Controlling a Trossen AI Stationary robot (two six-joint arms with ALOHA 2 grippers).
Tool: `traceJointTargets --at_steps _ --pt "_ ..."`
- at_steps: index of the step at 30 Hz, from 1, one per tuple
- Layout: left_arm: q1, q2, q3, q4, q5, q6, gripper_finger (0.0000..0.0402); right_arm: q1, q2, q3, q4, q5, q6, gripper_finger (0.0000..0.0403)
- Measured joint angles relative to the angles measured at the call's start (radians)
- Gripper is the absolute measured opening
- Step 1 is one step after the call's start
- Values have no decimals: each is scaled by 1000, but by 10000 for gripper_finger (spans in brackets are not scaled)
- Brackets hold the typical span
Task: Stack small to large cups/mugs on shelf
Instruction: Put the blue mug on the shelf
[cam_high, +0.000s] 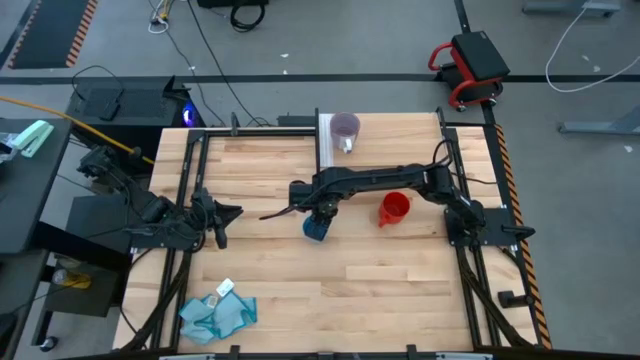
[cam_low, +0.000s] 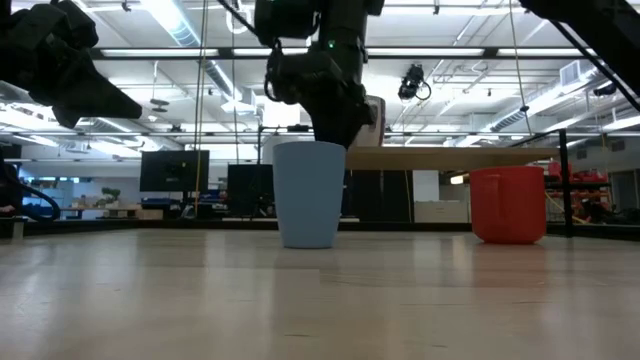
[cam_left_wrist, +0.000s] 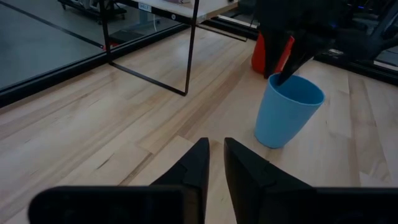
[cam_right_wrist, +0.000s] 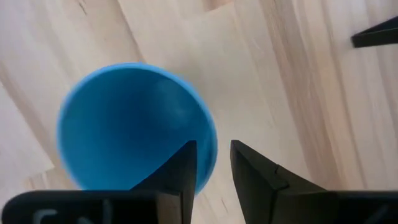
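Cups first: I count 3 on the rig. My blue cup (cam_high: 316, 229) stands upright on the wooden table (cam_high: 400, 290), about at the middle. My red mug (cam_high: 393, 209) stands just to its right, apart from it. My purple cup (cam_high: 345, 127) with its white tag sits at the far edge, on the shelf (cam_high: 326, 140), whose white strip shows beside it.

My right gripper (cam_right_wrist: 212, 155) hangs directly over the blue cup, reached in from the right side of the table. In the right wrist view its 2 fingers (cam_right_wrist: 181, 167) stand a narrow gap apart, one over the cup's mouth and one just outside the rim; the wall lines up with that gap. I cannot tell whether either finger touches the cup. In the low view the dark gripper sits right at the cup's rim, and the cup's base rests flat on the table.

My left gripper (cam_left_wrist: 215, 163) waits at the left side of the table, well apart from every cup, pointing toward the blue one. Its 2 fingers stand nearly together with only a thin slit between them, holding nothing.

I also see a crumpled teal cloth (cam_high: 218, 313) at the near left corner of the table.
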Motion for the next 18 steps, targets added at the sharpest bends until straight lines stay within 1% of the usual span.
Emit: traceJointTargets --at_steps 5,8,11,16,18 --pt "0 0 0 0 0 0 61 -5 2 -26 11 -2 -3 104" --pt "0 0 0 0 0 0 60 -5 2 -28 12 -2 0 94" --pt "0 0 0 0 0 0 56 -5 2 -28 11 -2 0 73" --pt "0 0 0 0 0 0 53 -5 2 -28 3 -2 -3 19" --pt "0 0 0 0 0 0 55 -6 0 -28 -5 -3 -13 9"
